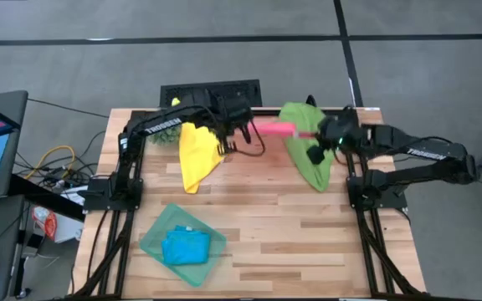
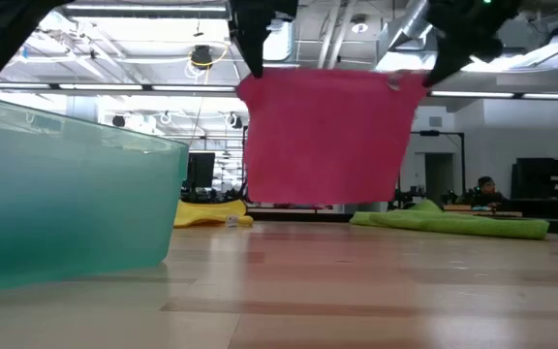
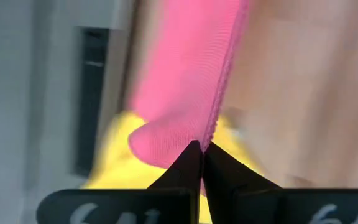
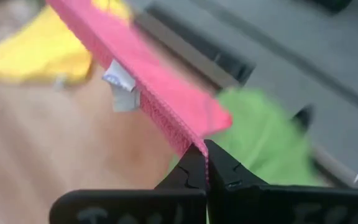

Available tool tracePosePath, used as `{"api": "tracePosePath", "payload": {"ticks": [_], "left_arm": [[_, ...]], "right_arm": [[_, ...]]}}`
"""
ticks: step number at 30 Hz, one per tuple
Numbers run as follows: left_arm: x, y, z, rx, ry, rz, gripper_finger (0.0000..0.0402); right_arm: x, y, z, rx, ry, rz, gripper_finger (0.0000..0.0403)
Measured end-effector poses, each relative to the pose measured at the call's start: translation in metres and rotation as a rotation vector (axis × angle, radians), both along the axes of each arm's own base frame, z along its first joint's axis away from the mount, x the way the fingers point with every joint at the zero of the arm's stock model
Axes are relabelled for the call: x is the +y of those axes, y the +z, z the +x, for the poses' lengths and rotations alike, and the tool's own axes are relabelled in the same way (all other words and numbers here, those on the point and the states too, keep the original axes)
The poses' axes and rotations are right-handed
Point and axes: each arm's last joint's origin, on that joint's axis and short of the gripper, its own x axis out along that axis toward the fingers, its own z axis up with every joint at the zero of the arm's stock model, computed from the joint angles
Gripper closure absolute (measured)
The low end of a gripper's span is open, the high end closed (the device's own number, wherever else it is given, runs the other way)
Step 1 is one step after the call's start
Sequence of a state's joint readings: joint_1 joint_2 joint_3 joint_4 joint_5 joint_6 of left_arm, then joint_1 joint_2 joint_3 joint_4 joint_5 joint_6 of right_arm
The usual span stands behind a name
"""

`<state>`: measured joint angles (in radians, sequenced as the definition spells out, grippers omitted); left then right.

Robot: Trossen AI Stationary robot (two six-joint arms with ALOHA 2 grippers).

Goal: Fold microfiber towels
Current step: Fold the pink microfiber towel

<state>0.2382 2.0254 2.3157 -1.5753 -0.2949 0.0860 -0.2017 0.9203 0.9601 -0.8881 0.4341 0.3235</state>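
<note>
The pink towel (image 2: 325,136) hangs in the air above the table's far middle, stretched between my two grippers; it also shows in the high view (image 1: 274,129). My left gripper (image 1: 243,127) is shut on its left top corner, my right gripper (image 1: 315,134) on its right top corner. The yellow towel (image 1: 196,155) lies crumpled on the table at the far left. The green towel (image 1: 308,150) lies crumpled at the far right. The blue towel (image 1: 184,245) lies folded in the teal tray (image 1: 151,242). My left gripper pinches the pink towel's top edge at its left corner (image 3: 211,127) between its two fingers. The towel hangs below, clear of the table, its top edge drawn taut. My right gripper pinches the pink towel's top edge at its right corner (image 4: 188,142) between its two fingers, near the white label (image 4: 120,84). The towel hangs below the fingers, clear of the table.
A black box (image 1: 210,90) stands at the table's far edge, with the spiky green plant (image 1: 164,132) beside the left arm. The teal tray stands near the front left. Bare wood (image 1: 308,234) lies at the middle and front right.
</note>
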Motion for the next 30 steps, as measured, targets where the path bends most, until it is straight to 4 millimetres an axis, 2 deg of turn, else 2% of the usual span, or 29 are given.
{"api": "tracePosePath", "payload": {"ticks": [4,9,13,17,19,23,30], "left_arm": [[-0.031,-0.037,0.011,0.125,-0.087,-0.074,0.0401],[-0.070,-0.097,0.014,0.295,-0.188,-0.179,0.0401],[-0.101,-0.139,0.013,0.335,-0.251,-0.298,0.0401],[-0.125,-0.163,0.012,0.314,-0.276,-0.361,0.0401],[-0.128,-0.166,0.012,0.309,-0.274,-0.364,0.0401],[-0.118,-0.165,0.013,0.301,-0.277,-0.346,0.0401],[-0.087,-0.166,0.017,0.275,-0.259,-0.275,0.0401]], "right_arm": [[0.028,-0.027,0.003,0.013,0.051,0.126,0.0396],[0.064,-0.055,0.004,-0.036,0.101,0.266,0.0396],[0.089,-0.070,0.000,-0.082,0.124,0.372,0.0396],[0.107,-0.081,-0.004,-0.103,0.144,0.444,0.0396],[0.111,-0.087,-0.003,-0.084,0.139,0.449,0.0396],[0.109,-0.102,0.001,-0.010,0.105,0.433,0.0396],[0.088,-0.118,0.013,0.085,0.021,0.368,0.0396]]}}
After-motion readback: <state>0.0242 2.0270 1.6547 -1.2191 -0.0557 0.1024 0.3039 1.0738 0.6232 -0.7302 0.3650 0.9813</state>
